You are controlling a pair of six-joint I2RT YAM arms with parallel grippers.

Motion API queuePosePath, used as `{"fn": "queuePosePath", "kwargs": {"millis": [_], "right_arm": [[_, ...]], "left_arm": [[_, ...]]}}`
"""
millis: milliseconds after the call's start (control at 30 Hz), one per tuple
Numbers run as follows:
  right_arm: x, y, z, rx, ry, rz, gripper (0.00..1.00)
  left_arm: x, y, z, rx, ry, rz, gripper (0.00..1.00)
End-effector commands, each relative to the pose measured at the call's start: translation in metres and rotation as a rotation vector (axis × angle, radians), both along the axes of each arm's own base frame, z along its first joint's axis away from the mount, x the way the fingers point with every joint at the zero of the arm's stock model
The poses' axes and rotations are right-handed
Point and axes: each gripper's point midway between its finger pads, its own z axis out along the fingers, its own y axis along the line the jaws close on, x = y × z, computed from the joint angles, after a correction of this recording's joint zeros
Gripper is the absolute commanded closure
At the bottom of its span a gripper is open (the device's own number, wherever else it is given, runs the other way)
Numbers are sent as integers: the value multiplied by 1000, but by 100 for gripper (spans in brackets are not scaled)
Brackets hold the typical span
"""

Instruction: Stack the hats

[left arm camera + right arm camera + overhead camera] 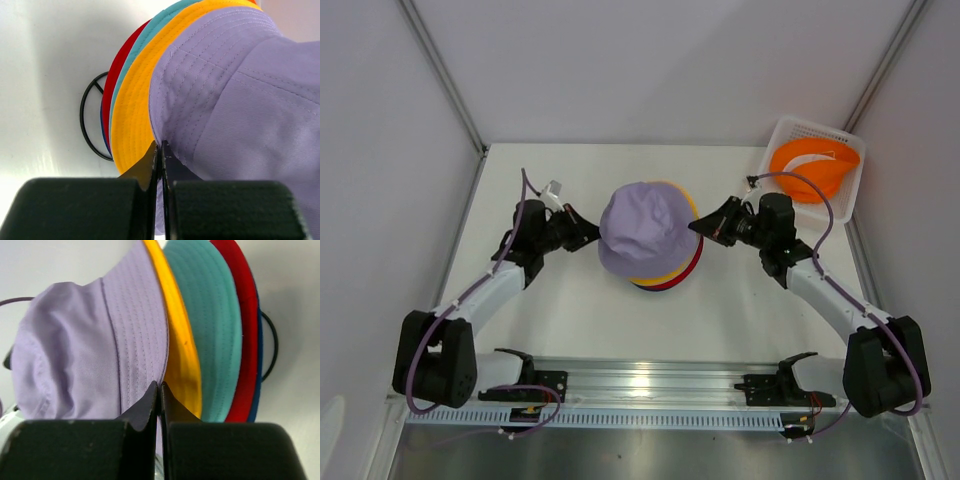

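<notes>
From the left of the table, the left gripper is at the near-left edge of the pile. Its wrist view shows its fingers closed right down, with the brim of the lavender hat pinched between them.

That hat sits crown-up on top of the stack in the middle of the table. Four brims fan out beneath it: the yellow hat, then the teal hat, the red hat, and a thin sliver of the navy hat at the bottom. A black wire frame shows from under the pile, and the stack seems to rest on it.

On the other side, the right gripper mirrors its partner. Its fingers are pressed together on the opposite edge of the same lavender brim.

Far right, at the back corner, the orange hat lies in the white lattice basket, well apart from the pile and touched by neither arm.

To my eye the step in hand is seating the fifth hat, with both arms holding it spread over the pile. Next, both pairs of fingers should open and draw back outward, low and level, so the floppy brim is not dragged off centre. After that the right arm, being nearer, looks best placed to reach into the basket for the orange one.
</notes>
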Motion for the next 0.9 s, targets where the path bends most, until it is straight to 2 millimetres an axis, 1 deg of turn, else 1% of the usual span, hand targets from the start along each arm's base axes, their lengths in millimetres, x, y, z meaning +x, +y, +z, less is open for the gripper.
{"fn": "queuePosePath", "kwargs": {"millis": [0, 67, 133, 167, 233, 267, 300, 367, 467, 500, 567, 633, 667, 700, 733, 800, 833, 867], "right_arm": [[5, -15, -36, -102, 46, -51, 100], [8, -17, -48, -123, 63, -64, 100], [12, -21, -65, -155, 101, -85, 100], [13, -21, -69, -163, 114, -88, 100], [14, -24, -81, -190, 151, -89, 100], [14, -26, -84, -200, 165, -92, 100], [14, -28, -86, -208, 170, -94, 100], [16, -32, -89, -231, 166, -106, 100], [19, -39, -88, -246, 156, -119, 100], [16, -40, -93, -257, 186, -119, 100], [14, -42, -98, -273, 204, -116, 100], [12, -43, -104, -288, 221, -111, 100], [9, -45, -111, -303, 239, -105, 100], [8, -44, -113, -303, 241, -96, 100], [7, -43, -114, -300, 244, -85, 100], [8, -39, -107, -279, 216, -59, 100], [9, -37, -101, -271, 197, -50, 100], [15, -34, -89, -257, 156, -43, 100]], "left_arm": [[-1, -2, -21, 41, 30, 0, 99], [1, -1, -28, 52, 46, 4, 99], [4, -1, -33, 56, 52, 4, 99], [4, -2, -37, 58, 61, 2, 99], [5, -4, -50, 61, 95, -8, 99], [5, -6, -54, 62, 103, -14, 99], [3, -10, -64, 70, 132, -25, 99], [3, -14, -73, 76, 147, -37, 99], [1, -20, -91, 80, 189, -54, 99], [2, -23, -92, 81, 190, -60, 99], [0, -24, -101, 89, 213, -68, 99], [0, -26, -103, 105, 208, -77, 99], [0, -25, -103, 110, 206, -78, 99], [-3, -24, -105, 114, 205, -77, 99], [-3, -24, -102, 118, 188, -81, 99], [-5, -19, -94, 132, 156, -68, 98], [-6, -18, -92, 144, 141, -73, 95], [-5, -16, -81, 150, 102, -67, 87]]}}
